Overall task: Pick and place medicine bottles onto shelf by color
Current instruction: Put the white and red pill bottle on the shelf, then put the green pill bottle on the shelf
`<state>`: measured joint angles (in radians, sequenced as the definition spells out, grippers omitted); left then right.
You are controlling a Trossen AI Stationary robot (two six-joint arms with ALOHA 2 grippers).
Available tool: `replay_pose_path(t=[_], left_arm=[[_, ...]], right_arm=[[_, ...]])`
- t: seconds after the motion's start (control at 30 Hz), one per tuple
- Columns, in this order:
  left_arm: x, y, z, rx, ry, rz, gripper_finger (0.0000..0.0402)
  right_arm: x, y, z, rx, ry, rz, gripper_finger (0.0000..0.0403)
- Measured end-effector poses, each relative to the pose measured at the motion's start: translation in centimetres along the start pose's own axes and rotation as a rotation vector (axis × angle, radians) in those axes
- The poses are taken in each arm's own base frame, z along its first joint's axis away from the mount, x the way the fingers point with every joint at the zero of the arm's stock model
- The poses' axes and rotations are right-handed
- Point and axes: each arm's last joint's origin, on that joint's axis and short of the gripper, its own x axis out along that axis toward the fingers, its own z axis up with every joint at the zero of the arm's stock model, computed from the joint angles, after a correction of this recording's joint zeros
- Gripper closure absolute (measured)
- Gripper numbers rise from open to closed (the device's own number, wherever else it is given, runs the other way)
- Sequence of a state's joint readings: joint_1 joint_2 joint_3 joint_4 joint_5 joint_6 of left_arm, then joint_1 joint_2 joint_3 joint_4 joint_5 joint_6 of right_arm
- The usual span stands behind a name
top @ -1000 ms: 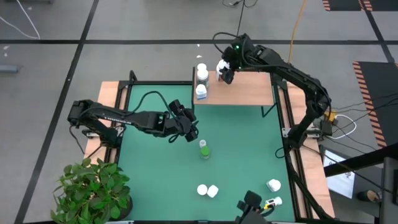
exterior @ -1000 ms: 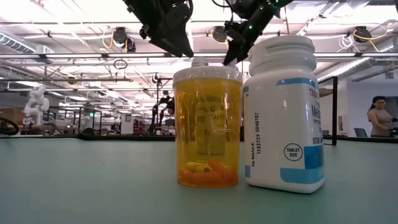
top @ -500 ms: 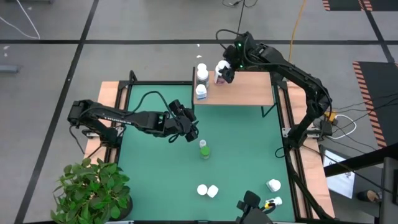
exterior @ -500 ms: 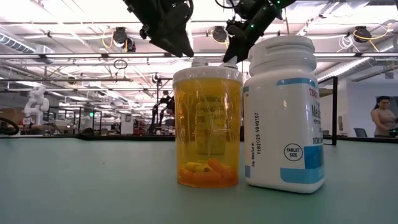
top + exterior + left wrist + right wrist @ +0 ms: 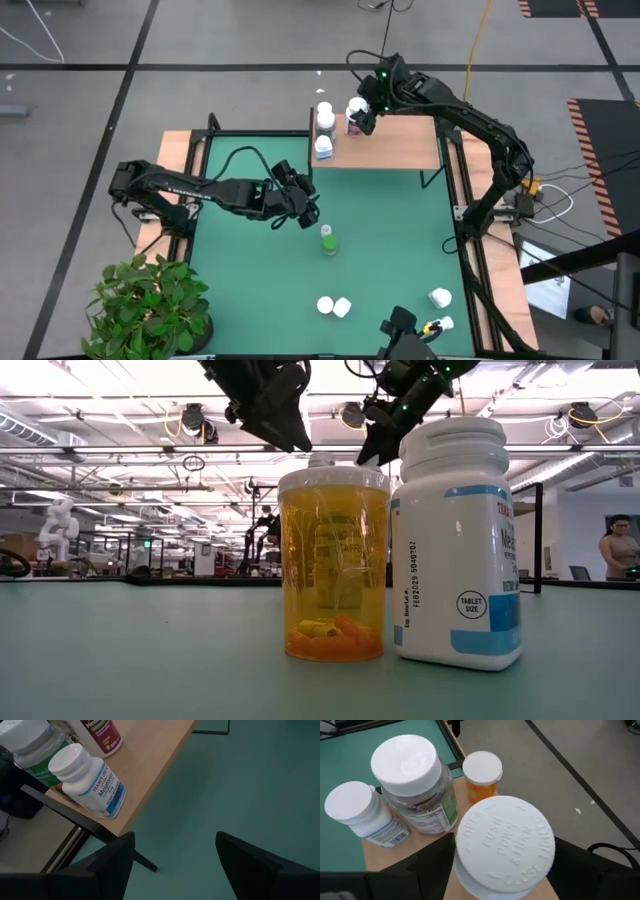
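My right gripper [image 5: 357, 113] is over the left part of the wooden shelf [image 5: 395, 145], part open around a white-capped bottle [image 5: 504, 845] with a magenta label [image 5: 102, 732]. On the shelf beside it stand a green-labelled jar [image 5: 415, 782], a small blue-labelled white bottle [image 5: 357, 812] and an orange bottle [image 5: 481, 775]. My left gripper [image 5: 306, 212] hangs open above the green mat, just left of an upright green bottle [image 5: 326, 240]. The left gripper's fingers [image 5: 115, 862] frame bare mat in its wrist view. My right gripper is letting go of the magenta-labelled bottle between its two fingers [image 5: 432, 865], one on each side of the body just under the cap [image 5: 470, 880]. The fingers come from above, pointing down. The bottle is upright, its base [image 5: 114, 746] on the shelf.
An orange and a white bottle stand near the mat's near edge, with two more [image 5: 440, 298] at the near right corner. The orange bottle [image 5: 332, 560] and the blue-labelled white one [image 5: 455, 540] stand close to the low camera. A potted plant [image 5: 150, 310] stands at the near left.
My right gripper has opened further around its bottle, which is still upright in the same spot on the shelf.
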<state>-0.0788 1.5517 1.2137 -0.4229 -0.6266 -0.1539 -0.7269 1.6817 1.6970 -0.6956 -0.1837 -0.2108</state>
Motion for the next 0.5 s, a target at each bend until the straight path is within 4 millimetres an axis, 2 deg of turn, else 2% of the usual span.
replay_pose_path(t=[0.23, 0.37, 0.5], left_arm=[[0.0, 0.0, 0.0, -0.005, 0.0, 0.0, 0.0121], [0.0, 0.0, 0.0, -0.006, 0.0, 0.0, 0.0121], [0.0, 0.0, 0.0, -0.006, 0.0, 0.0, 0.0121]], right_arm=[[-0.8, 0.2, 0.2, -0.015, -0.021, -0.004, 0.0084], [-3.0, 0.6, 0.5, -0.033, -0.064, -0.011, 0.0059], [-6.6, 2.1, 0.3, -0.061, -0.073, 0.001, 0.0049]])
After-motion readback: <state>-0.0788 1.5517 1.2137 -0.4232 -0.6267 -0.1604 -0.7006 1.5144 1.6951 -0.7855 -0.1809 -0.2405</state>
